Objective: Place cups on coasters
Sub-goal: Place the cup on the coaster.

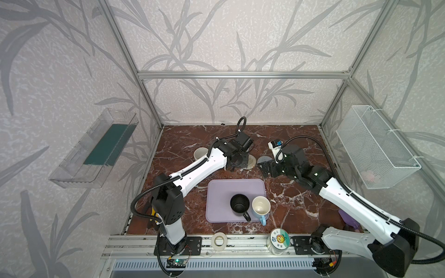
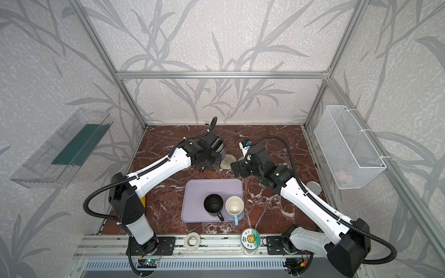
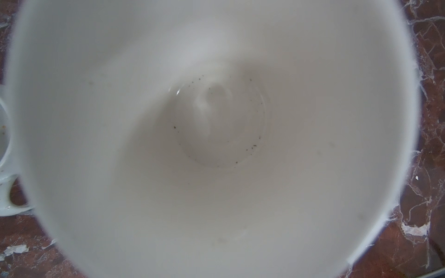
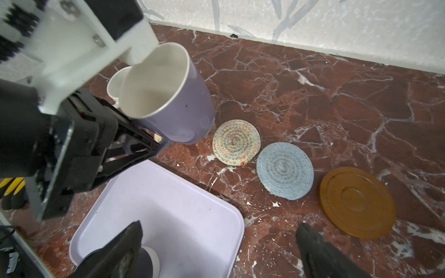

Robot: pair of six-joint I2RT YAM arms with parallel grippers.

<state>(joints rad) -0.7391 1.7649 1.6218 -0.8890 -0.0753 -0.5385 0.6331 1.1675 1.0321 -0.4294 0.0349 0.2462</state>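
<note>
Right wrist view, left of frame: left gripper (image 4: pixel 149 144) clamped on lavender mug (image 4: pixel 168 101), apparently at the handle, which the fingers hid. Mug tilted, mouth toward upper left. Base just beside cream spiral coaster (image 4: pixel 236 142); could not tell if it touched the table (image 4: pixel 337 96). Pale mug (image 4: pixel 115 84) close behind it. Left wrist view filled by the lavender mug's cream inside.

Rightward, flat on the marble: grey-blue coaster (image 4: pixel 285 171), then brown wooden coaster (image 4: pixel 357 202).

Bottom of frame: right gripper (image 4: pixel 220 225) spread wide above a corner of lavender tray (image 4: pixel 156 211).

Both top views, lower centre: black mug (image 1: pixel 239 204) and light blue mug (image 1: pixel 261 205), 2 upright on the tray.

Left arm stretched toward upper centre; right arm bent in from lower right.
</note>
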